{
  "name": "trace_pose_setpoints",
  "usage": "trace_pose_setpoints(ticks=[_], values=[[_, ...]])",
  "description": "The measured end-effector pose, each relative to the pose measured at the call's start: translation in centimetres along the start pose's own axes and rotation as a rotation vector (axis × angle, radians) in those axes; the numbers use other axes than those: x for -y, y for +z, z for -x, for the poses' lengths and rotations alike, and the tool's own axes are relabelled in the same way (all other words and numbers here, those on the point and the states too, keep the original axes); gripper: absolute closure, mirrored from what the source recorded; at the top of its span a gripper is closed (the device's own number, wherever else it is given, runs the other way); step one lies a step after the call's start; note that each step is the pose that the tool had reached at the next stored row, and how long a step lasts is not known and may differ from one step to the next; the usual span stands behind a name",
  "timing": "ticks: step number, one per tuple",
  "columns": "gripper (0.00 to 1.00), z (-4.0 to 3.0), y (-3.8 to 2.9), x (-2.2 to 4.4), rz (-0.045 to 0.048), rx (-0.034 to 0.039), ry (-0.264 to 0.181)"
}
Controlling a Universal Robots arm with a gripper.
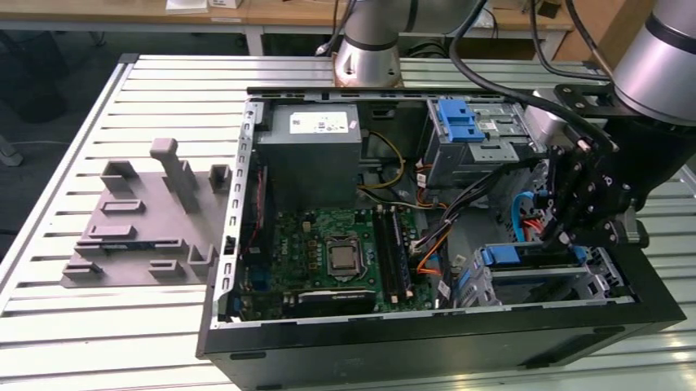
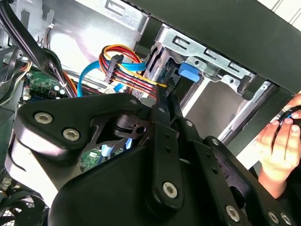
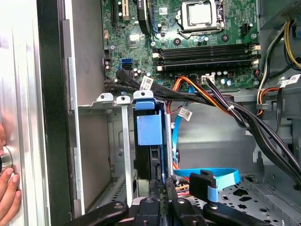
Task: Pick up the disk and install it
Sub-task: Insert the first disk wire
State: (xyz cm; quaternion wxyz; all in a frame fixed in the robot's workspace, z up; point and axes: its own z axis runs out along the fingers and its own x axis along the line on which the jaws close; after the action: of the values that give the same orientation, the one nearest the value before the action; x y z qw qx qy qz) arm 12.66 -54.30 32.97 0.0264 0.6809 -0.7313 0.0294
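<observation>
Slatted surface [image 1: 65, 326] carries the case; our hand [image 1: 568, 238], clenched on the disk [image 3: 149, 129], should seat it squarely (bay rails near).

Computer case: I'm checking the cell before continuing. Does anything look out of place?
Yes. A person's hand rests at the edge of the open computer case, close to the robot's hand, which is working at the disk in its bay.
</observation>
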Motion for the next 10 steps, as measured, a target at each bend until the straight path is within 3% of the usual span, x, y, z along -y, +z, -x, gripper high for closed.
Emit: trace_pose_setpoints(ticks=[5, 10], values=[[0.84, 0.01, 0.18, 0.04, 0.0062, -0.0008, 0.000], [0.84, 0.02, 0.20, 0.04, 0.0062, -0.0006, 0.000]])
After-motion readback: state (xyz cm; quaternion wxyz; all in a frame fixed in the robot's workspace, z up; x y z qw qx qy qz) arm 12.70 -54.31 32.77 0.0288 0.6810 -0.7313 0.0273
